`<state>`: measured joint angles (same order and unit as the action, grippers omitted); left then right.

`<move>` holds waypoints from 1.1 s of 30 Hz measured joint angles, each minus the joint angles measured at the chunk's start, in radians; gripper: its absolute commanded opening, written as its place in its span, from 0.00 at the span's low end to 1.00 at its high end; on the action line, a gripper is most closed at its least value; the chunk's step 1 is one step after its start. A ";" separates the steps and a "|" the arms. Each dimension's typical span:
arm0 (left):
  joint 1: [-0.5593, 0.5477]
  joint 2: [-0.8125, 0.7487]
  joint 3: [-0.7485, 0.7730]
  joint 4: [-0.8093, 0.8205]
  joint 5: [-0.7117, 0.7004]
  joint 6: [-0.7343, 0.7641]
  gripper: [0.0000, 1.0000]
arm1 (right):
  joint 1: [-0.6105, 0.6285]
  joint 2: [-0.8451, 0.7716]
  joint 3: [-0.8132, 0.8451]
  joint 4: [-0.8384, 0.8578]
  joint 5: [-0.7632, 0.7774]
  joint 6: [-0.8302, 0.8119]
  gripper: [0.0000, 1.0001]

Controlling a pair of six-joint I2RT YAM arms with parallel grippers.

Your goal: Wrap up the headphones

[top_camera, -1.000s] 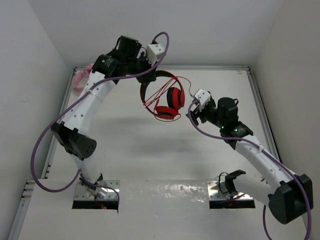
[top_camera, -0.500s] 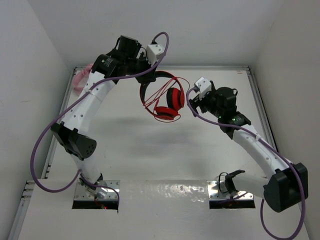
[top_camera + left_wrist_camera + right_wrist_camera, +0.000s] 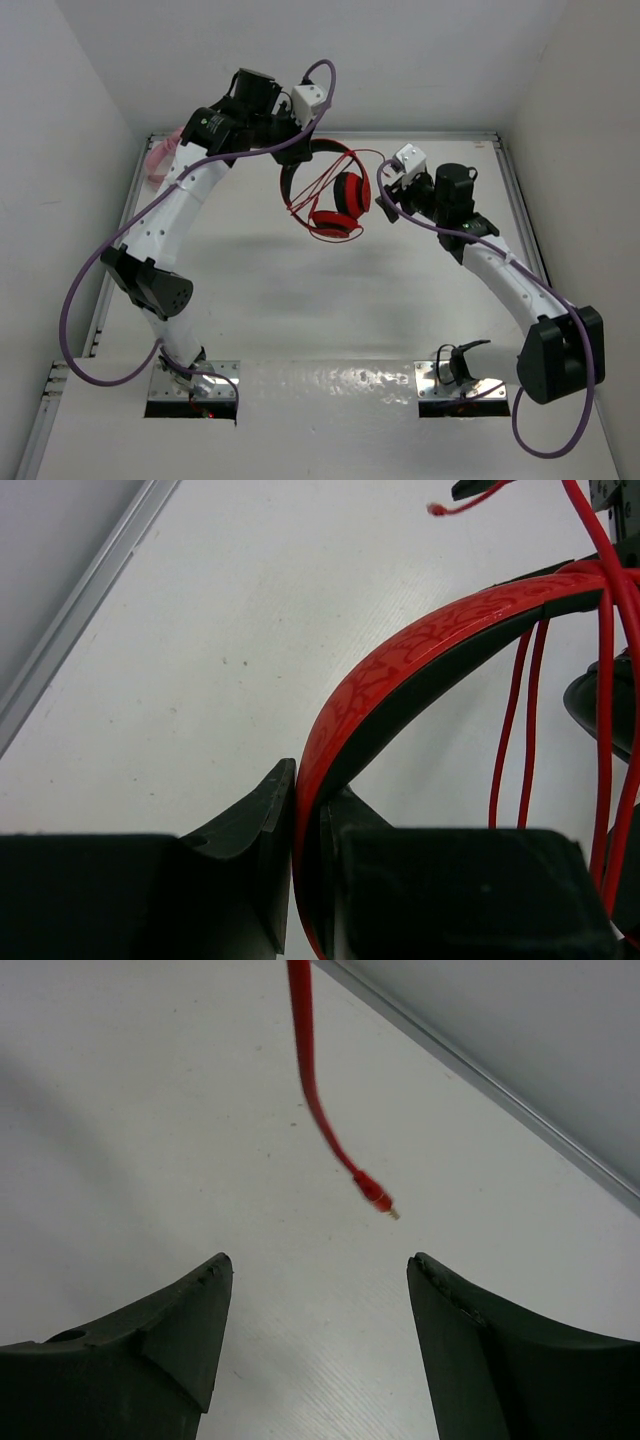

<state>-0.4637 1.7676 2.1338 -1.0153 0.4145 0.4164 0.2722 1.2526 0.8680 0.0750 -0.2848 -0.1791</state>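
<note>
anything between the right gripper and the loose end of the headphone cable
Nothing visible. In the right wrist view the cable's plug end hangs free just ahead of the open right gripper, with only the table behind it. The left gripper holds the headphones up by the headband.

Left of the headphones (image 3: 350, 192), a pink bundle (image 3: 158, 158) sits mostly hidden behind the left arm (image 3: 175, 205); the cable (image 3: 302, 1030) is cut off by the right wrist view's top edge.
</note>
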 measured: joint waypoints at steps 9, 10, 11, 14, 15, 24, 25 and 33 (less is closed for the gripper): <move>0.000 0.000 0.007 0.000 0.007 -0.003 0.00 | -0.001 0.033 0.004 0.031 -0.011 -0.005 0.67; 0.000 0.000 0.007 0.000 0.008 -0.003 0.00 | -0.002 0.033 0.004 0.033 -0.012 -0.005 0.67; 0.000 0.000 0.008 0.000 0.008 -0.003 0.00 | -0.002 0.033 0.004 0.039 -0.013 -0.005 0.67; 0.000 0.000 0.008 -0.001 0.008 -0.003 0.00 | -0.002 0.035 0.005 0.054 -0.033 -0.005 0.66; 0.000 0.000 0.008 0.000 0.008 -0.003 0.00 | -0.002 0.038 0.007 0.055 -0.041 -0.004 0.65; 0.000 0.000 0.013 -0.003 0.010 -0.008 0.00 | -0.002 0.096 0.046 0.074 -0.059 -0.002 0.41; 0.000 0.000 0.017 -0.004 0.010 -0.008 0.00 | -0.002 0.100 0.050 0.074 -0.060 -0.001 0.34; 0.000 0.000 0.034 -0.002 0.026 -0.062 0.00 | -0.002 0.106 0.055 0.109 -0.093 0.047 0.00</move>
<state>-0.4637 1.7676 2.1677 -1.0168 0.4408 0.3546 0.2703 1.3590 0.9230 0.1841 -0.3782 -0.1322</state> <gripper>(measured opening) 0.103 0.064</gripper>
